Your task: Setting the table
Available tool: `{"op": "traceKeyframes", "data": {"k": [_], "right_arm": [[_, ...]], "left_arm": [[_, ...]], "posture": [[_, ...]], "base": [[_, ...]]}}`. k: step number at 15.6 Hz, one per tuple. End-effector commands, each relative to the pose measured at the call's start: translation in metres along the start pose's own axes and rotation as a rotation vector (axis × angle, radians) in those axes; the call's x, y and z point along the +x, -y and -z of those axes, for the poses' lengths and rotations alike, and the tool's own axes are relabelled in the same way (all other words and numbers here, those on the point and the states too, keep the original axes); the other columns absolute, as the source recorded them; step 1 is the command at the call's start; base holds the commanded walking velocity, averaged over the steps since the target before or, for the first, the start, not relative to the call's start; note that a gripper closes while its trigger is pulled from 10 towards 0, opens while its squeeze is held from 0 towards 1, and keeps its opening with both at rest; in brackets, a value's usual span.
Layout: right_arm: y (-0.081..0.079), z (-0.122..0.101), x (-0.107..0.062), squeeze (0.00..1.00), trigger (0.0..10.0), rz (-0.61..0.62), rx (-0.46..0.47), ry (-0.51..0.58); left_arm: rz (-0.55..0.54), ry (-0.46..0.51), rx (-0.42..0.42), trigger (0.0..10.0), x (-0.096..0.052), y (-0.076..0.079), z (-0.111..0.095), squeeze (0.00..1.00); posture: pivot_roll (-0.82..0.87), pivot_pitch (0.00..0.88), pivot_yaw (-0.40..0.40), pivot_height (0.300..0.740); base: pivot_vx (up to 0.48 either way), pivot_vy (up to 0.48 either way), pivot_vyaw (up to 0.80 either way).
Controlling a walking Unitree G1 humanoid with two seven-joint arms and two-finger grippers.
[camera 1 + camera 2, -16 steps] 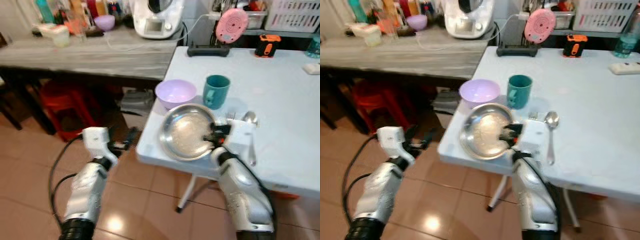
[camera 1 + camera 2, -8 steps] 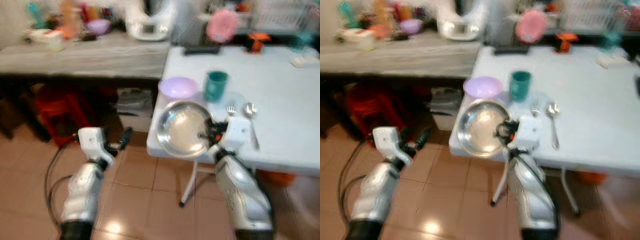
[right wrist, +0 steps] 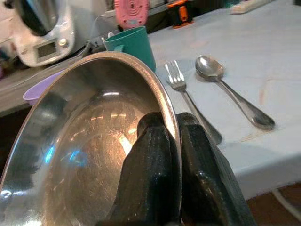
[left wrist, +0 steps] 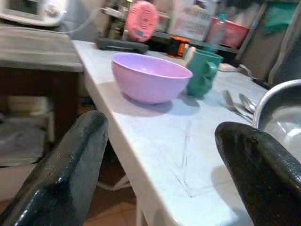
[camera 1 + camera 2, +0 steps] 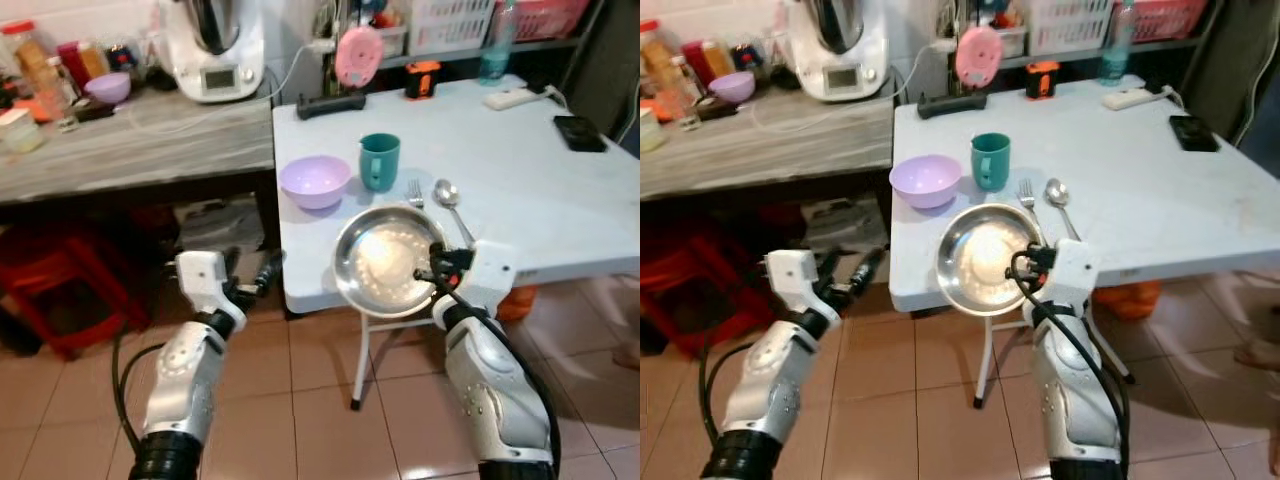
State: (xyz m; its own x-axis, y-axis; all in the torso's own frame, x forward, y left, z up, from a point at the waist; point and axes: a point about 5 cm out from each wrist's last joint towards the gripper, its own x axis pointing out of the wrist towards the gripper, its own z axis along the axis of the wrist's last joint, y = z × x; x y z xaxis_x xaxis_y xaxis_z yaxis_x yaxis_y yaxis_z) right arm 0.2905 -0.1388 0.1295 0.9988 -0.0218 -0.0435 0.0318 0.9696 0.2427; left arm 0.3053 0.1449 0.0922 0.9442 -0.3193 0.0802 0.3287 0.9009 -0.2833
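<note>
Right wrist view has the right gripper (image 3: 171, 141) pinched onto the rim of a round shiny steel plate (image 3: 84, 155), tilted at the near edge of the pale blue table (image 5: 520, 170), centre of the left eye frame. Above the plate sit a lilac plastic bowl (image 5: 314, 181), a teal mug (image 5: 379, 161), a fork (image 5: 416, 192) and a spoon (image 5: 449, 203). Lower left, the left gripper (image 4: 160, 169) hangs with its fingers spread, holding nothing, short of the table's edge.

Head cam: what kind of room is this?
Likely a home kitchen or dining corner. A white folding table is laid with a purple bowl, teal mug, fork and spoon; beside it, a counter holds a white kitchen appliance and jars.
</note>
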Motion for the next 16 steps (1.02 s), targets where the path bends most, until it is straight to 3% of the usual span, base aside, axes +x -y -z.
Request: {"op": "traceKeyframes", "data": {"k": [1,9,16], "right_arm": [[-0.009,-0.006,0.001,0.0,10.0,-0.024,0.004,0.032],[0.002,-0.015,-0.006,0.0,10.0,-0.003,-0.087,0.107],[0.009,-0.017,-0.01,0.0,10.0,0.026,-0.092,0.124]], "left_arm": [[-0.029,-0.005,0.021,10.0,-0.002,-0.008,-0.002,0.0],[-0.172,0.017,0.097,10.0,-0.009,-0.027,-0.006,0.0],[-0.28,0.059,0.196,10.0,-0.011,-0.039,-0.015,0.0]], "posture": [[-0.11,0.0,0.108,0.74],[-0.11,0.003,0.105,0.74],[-0.12,0.012,0.112,0.74]], "base": [[0.0,0.341,0.0],[0.0,0.383,0.0],[0.0,0.398,0.26]]}}
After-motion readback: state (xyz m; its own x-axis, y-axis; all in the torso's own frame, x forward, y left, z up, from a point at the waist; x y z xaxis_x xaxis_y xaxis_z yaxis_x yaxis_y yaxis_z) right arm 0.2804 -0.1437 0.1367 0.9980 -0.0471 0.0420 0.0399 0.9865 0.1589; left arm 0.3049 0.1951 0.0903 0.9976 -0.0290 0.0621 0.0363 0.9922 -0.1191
